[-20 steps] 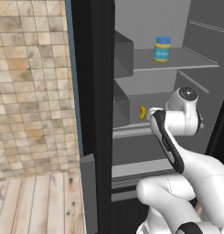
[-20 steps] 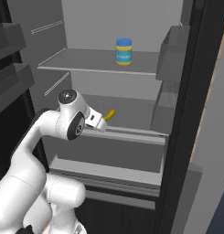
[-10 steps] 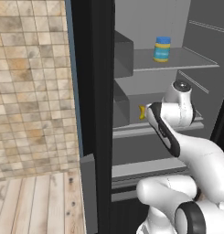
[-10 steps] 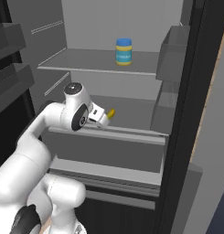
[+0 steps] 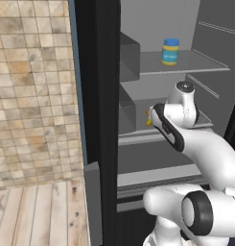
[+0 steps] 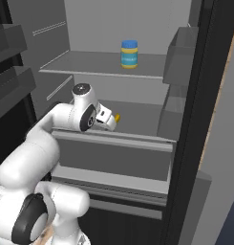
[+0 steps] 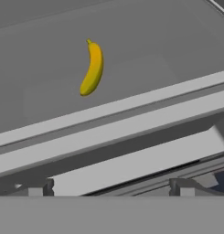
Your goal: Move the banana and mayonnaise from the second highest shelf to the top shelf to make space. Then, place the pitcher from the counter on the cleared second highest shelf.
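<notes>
Open fridge interior. The mayonnaise (image 6: pixel 129 53) stands on the top shelf (image 6: pixel 85 67). The banana (image 7: pixel 92 68) lies on the second highest shelf (image 7: pixel 145 68), just behind its thick front rail. The gripper (image 6: pixel 112 122), jaws spread wide and empty, is at the rail, near the banana but apart from it.

Just beyond the claw (image 7: pixel 111 185), smooth waxy-yellow banana (image 7: pixel 92 67) on matt dark grey second highest shelf (image 7: pixel 49 98), satin pale front rail. Higher up past it, glossy plastic-looking mayonnaise (image 6: pixel 129 53) on matt top shelf (image 6: pixel 90 64). Off to its left, rough-looking mottled stone tiles (image 5: pixel 30 86), pale wood-grain floor planks (image 5: pixel 37 211).
</notes>
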Robot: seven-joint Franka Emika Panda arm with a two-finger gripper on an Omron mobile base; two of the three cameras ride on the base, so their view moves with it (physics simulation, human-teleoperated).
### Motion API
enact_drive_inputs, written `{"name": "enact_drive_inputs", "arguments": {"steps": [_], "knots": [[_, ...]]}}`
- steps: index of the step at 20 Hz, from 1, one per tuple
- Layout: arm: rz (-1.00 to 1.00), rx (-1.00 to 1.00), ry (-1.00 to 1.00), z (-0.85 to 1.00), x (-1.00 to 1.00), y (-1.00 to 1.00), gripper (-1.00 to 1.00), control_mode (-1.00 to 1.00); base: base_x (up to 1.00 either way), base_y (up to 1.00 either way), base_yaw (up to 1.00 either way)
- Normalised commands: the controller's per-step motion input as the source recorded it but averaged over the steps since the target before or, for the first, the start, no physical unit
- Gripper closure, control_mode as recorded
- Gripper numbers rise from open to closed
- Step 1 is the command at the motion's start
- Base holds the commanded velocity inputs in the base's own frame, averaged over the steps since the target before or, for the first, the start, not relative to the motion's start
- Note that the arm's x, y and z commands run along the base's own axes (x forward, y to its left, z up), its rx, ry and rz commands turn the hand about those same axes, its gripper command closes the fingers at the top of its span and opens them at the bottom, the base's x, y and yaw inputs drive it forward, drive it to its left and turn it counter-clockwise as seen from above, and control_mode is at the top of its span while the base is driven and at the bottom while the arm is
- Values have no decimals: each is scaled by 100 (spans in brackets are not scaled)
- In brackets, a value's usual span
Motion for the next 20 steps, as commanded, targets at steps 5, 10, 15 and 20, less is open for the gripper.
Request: {"name": "enact_drive_inputs", "arguments": {"steps": [5, 10, 15, 20], "knots": [[0, 0, 0, -25, 28, 0, -100, -100, 0, 0, 0], [0, 0, 0, -29, 31, 0, -100, -100, 0, 0, 0], [0, 0, 0, -18, 37, 0, -100, -100, 0, 0, 0], [0, 0, 0, -12, 40, 0, -100, -100, 0, 0, 0]]}}
